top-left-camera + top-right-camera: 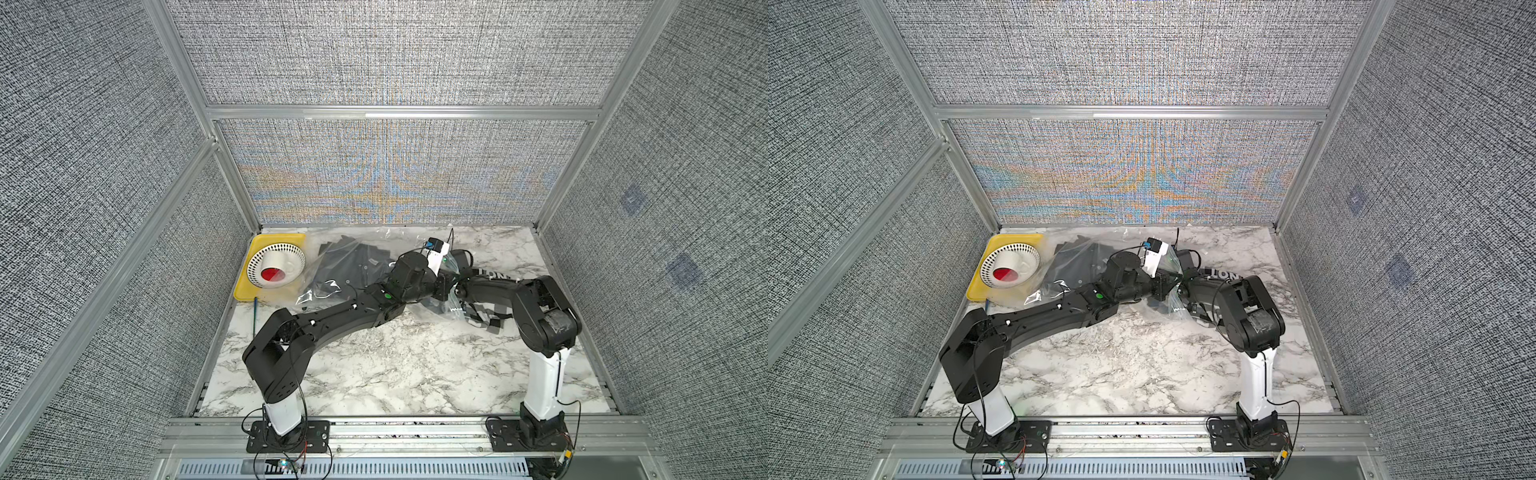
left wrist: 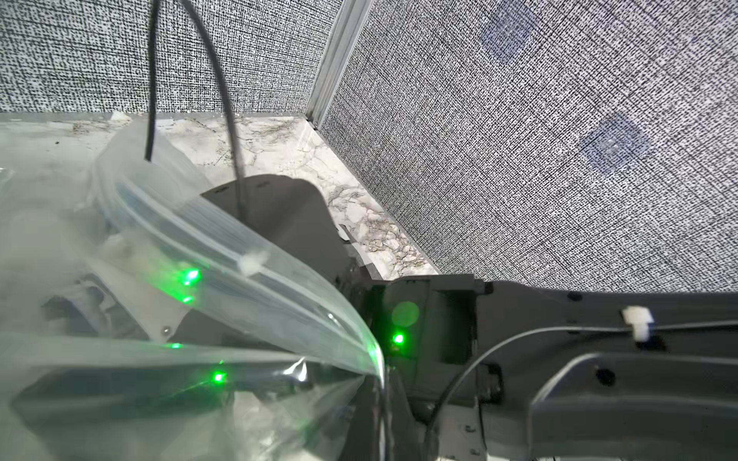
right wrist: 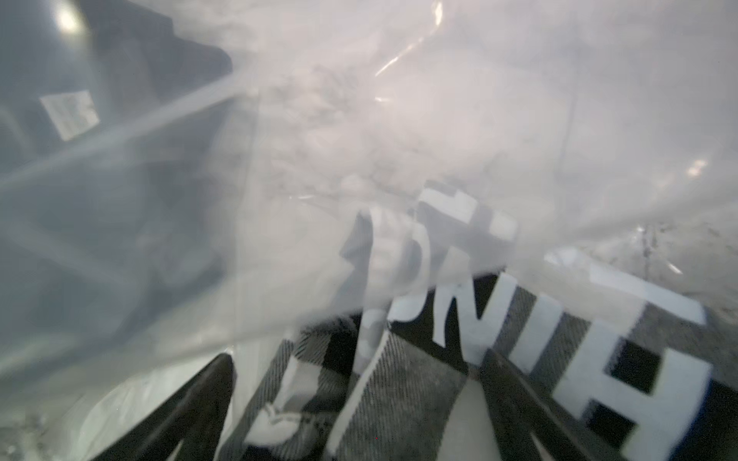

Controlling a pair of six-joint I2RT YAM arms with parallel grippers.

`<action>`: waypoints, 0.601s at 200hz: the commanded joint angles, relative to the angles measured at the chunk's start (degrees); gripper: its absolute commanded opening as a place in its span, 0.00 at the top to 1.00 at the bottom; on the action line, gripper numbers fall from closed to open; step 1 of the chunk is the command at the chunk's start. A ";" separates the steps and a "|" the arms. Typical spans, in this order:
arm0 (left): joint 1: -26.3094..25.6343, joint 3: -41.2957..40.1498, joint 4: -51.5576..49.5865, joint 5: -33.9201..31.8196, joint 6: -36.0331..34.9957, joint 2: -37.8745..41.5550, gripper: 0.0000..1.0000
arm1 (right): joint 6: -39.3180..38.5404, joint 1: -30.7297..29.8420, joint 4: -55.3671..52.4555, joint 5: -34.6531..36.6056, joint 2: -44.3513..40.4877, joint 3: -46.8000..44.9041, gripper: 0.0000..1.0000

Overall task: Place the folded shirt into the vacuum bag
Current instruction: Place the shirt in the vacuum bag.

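Vacuum bag film hangs right against the lens in the right wrist view and hazes most of it. Beneath lies the folded shirt, black-and-white plaid with big white letters, at the bag's mouth, its far part seen through film and its near part bare. Right hand stands wide open, fingers either side of the shirt, gripping nothing. Only the left wrist view shows the bag's ribbed zip rim arching up off the desk. The fingers are not made out there, but the left hand is closed and seems to pinch that rim. Both top views add the layout: bag along the desk's back with a dark garment already inside, its end overlapping the yellow tray that holds a white colander, and left hand meeting the right arm at the mouth. Risks, as judged: the thin rim slips the pinch and the mouth drops on the shirt; an open-fingered push rumples the fold or snags film; the bag slides against the tray.
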State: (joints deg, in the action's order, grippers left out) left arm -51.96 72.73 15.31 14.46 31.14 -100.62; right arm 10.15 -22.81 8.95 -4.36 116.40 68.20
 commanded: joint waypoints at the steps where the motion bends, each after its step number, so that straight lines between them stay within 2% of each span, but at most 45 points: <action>1: 0.02 -0.21 3.13 0.97 -0.12 0.69 1.00 | -0.69 -1.27 -10.03 9.10 1.90 1.78 0.03; 16: -0.02 -0.48 3.37 1.10 -0.01 0.73 1.00 | -0.44 -2.05 -14.07 12.29 3.13 3.51 0.08; 28: 0.02 -0.65 3.61 1.12 0.07 0.84 1.00 | 0.24 -2.30 -16.60 13.73 3.61 4.32 0.16; 44: -0.02 -0.82 3.80 1.22 0.15 0.77 1.00 | 1.31 -2.30 -19.37 14.75 3.96 4.87 0.32; 54: 0.02 -0.84 3.81 1.35 0.24 0.60 1.00 | 1.81 -2.20 -20.67 15.33 4.05 4.92 0.47; 70: 0.02 -0.75 3.89 1.83 0.37 0.25 1.00 | 2.49 -1.84 -21.97 15.80 4.10 4.88 0.59; 80: 0.02 -0.68 4.18 2.17 0.65 -0.17 1.00 | 3.01 -1.24 -22.11 15.79 3.80 4.33 0.73; 90: 0.02 -0.50 4.62 3.11 1.02 -0.69 1.00 | 3.41 -0.41 -21.88 15.66 3.04 3.51 0.83; 108: -0.07 0.21 4.58 4.41 1.37 -1.57 1.00 | 3.41 1.00 -20.79 15.16 0.48 1.48 0.86; 120: -0.07 0.46 4.40 4.48 1.46 -1.85 1.00 | 2.74 1.65 -20.04 13.99 -1.34 0.48 0.82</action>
State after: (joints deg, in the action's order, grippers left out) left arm -51.72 72.62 19.94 14.52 31.83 -101.69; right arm 12.86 -22.44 0.58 8.27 116.97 70.78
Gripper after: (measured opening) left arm 0.053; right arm 0.152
